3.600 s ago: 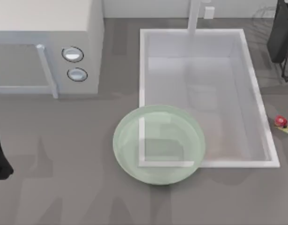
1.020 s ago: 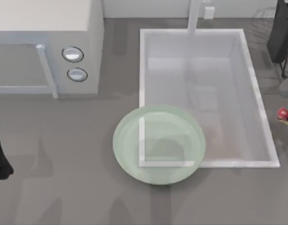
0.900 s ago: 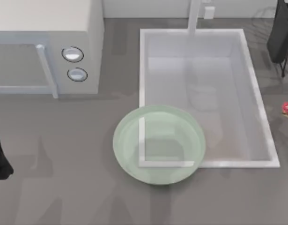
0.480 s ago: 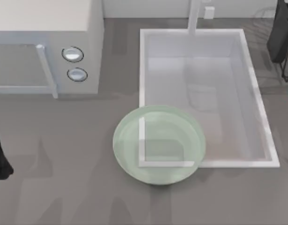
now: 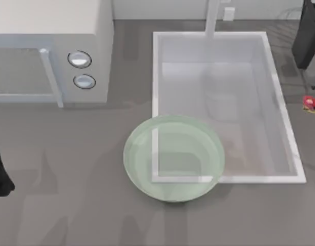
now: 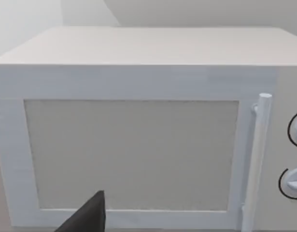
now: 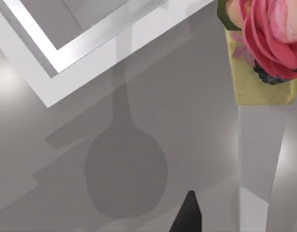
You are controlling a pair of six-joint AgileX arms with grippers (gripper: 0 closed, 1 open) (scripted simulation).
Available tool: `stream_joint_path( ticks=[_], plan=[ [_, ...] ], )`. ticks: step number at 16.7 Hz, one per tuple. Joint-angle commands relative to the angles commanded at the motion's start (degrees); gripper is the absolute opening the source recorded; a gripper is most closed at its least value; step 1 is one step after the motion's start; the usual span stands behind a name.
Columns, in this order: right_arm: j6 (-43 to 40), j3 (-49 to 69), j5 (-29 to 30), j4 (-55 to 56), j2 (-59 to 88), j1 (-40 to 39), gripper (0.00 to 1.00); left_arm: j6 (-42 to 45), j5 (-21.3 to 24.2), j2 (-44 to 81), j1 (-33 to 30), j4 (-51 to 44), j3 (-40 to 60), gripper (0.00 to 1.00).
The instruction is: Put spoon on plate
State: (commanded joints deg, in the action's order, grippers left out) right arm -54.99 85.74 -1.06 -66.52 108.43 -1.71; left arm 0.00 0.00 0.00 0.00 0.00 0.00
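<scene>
The pale green plate (image 5: pixel 173 158) lies in the middle of the table, over the sink's near-left corner. Of the spoon, the red knob (image 5: pixel 310 101) shows at the table's right edge, beside the sink's right rim. In the right wrist view the spoon's knob (image 7: pixel 269 38) and white handle (image 7: pixel 257 164) hang above the grey table, and the spoon's oval shadow (image 7: pixel 125 169) falls below. My right gripper (image 7: pixel 220 220) is shut on the spoon, one dark fingertip (image 7: pixel 188 215) beside the handle. My left gripper (image 6: pixel 88 217) is parked at the far left, facing the microwave.
A white rectangular sink (image 5: pixel 280 102) with a tap (image 5: pixel 212 18) fills the back right. A white microwave (image 5: pixel 49 46) with two knobs stands at the back left. Open grey tabletop (image 5: pixel 70 205) lies in front of both.
The spoon's red knob has travelled away from the sink's near-right corner towards the back along the table's right edge, and has come slightly inward in the last half second. Plate and left arm are unmoved.
</scene>
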Motion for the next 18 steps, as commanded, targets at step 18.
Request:
stream_joint_path(
  ticks=[18],
  plan=[
    [-132.2, 22.0, 0.7, -8.5, 21.5, -28.8, 0.0, 0.0, 0.0, 0.0, 0.0, 0.0, 0.0, 1.0]
  ],
)
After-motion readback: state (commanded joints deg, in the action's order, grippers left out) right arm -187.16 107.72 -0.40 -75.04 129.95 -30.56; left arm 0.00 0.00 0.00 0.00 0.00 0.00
